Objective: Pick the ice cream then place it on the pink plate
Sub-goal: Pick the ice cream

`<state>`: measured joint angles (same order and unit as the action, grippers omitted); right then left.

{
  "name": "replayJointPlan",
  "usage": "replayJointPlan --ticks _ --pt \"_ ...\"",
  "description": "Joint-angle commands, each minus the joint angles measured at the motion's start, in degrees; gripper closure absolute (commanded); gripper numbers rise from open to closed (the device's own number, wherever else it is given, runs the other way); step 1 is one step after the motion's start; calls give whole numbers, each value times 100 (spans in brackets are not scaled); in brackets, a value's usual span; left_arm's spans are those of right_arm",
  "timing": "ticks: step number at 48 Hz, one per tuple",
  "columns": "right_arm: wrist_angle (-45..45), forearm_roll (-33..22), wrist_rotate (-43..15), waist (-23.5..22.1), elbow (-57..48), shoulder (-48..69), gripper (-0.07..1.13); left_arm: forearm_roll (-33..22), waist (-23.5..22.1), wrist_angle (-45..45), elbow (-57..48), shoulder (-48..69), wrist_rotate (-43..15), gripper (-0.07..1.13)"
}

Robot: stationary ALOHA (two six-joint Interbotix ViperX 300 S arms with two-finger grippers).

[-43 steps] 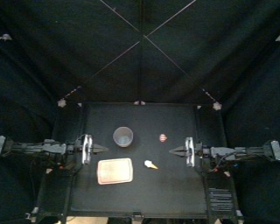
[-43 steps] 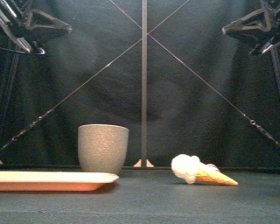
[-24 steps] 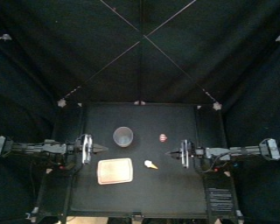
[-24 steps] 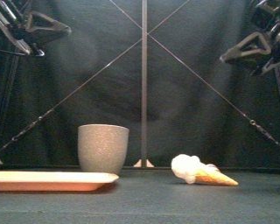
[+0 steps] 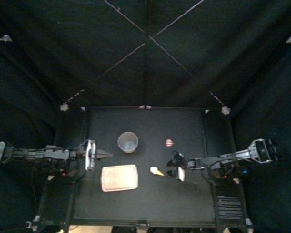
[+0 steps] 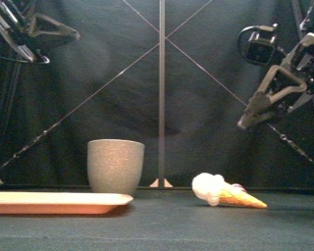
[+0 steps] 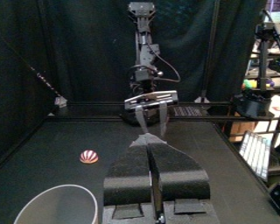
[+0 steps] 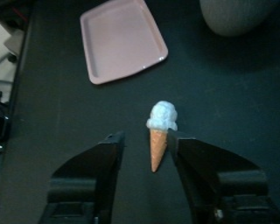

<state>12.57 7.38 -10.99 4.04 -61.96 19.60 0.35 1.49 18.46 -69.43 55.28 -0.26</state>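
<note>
The ice cream (image 5: 158, 170) is a toy with a white scoop and an orange cone, lying on its side near the table's middle (image 6: 226, 191). The pink plate (image 5: 119, 178) lies flat to its left (image 6: 55, 202). My right gripper (image 5: 175, 169) hangs open above the table just right of the ice cream, tilted down toward it (image 6: 247, 121). In the right wrist view the ice cream (image 8: 161, 140) lies ahead of the open right gripper (image 8: 153, 140), in line with the gap, untouched. The plate (image 8: 122, 39) shows beyond. My left gripper (image 7: 154, 144) rests shut and empty at the left (image 5: 97, 157).
A tall grey speckled cup (image 5: 128, 140) stands behind the plate (image 6: 117, 165). A small red-and-white striped ball (image 5: 171, 143) lies behind the ice cream, to the right of the cup (image 7: 88, 157).
My right arm has swung in from the right side and come down toward the ice cream. The left arm and the objects have stayed still.
</note>
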Motion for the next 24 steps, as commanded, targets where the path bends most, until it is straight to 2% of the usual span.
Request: replayJointPlan --ticks 1,16,24 --pt "18 26 9 -62 316 -413 17 9 9 53 70 -9 -9 109" --pt "-492 -9 9 -431 932 -1424 15 9 18 44 62 0 -9 109" --pt "-721 -9 0 -422 1248 -1854 15 9 18 35 62 0 -9 109"
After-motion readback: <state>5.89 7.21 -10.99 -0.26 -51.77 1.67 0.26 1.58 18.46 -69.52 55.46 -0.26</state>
